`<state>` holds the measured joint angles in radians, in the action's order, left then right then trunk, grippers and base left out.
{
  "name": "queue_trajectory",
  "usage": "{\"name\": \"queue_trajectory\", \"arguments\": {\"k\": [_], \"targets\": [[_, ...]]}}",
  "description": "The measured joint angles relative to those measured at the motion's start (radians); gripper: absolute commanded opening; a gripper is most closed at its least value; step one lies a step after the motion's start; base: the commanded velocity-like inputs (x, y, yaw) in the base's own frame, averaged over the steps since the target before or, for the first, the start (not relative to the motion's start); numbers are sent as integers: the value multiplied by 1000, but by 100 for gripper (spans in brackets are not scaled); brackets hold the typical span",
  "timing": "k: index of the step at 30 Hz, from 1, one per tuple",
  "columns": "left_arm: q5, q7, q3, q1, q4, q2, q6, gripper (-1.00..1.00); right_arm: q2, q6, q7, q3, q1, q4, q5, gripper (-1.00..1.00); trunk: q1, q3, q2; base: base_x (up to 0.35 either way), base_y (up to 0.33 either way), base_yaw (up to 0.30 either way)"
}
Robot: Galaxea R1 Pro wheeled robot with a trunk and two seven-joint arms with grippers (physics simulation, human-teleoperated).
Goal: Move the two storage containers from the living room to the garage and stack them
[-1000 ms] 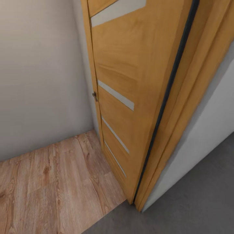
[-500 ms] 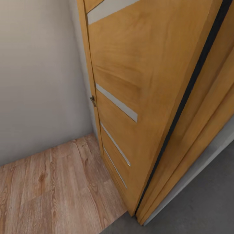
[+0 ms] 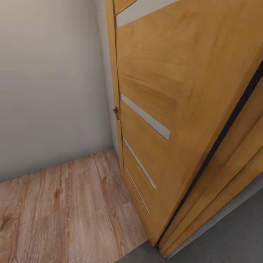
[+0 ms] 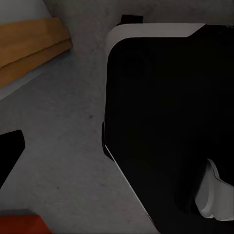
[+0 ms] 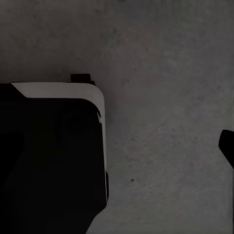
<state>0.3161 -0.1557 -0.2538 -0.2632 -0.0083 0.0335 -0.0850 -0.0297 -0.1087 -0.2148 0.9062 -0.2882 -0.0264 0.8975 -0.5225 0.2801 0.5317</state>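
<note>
door: orange wood, pale horizontal strips, standing open and angled across the right of your head view; small metal handle on its left edge; dark seal strip along its right edge, frame just beyond.

wall: plain grey-white, far left, meeting the door at the corner.

planks: light wood, near left, ending at the door's foot.

floor: dark grey concrete, near right; also under both wrist cameras.

base: your robot's black body with a white rim, seen from the left wrist; the same body seen from the right wrist.

container: an orange-red corner at the edge of the left wrist view, close by the left end effector.

left end effector: one dark fingertip visible; you cannot tell whether apart or together.

right end effector: one dark fingertip visible; cannot tell either.
</note>
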Motion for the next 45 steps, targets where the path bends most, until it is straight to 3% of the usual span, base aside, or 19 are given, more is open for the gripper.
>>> {"name": "queue_trajectory", "arguments": {"k": [45], "targets": [[0, 0, 0, 0, 1, 0, 0, 100, 0, 0, 0, 0, 0, 0, 0, 100, 0, 0, 0, 0, 0, 272]]}}
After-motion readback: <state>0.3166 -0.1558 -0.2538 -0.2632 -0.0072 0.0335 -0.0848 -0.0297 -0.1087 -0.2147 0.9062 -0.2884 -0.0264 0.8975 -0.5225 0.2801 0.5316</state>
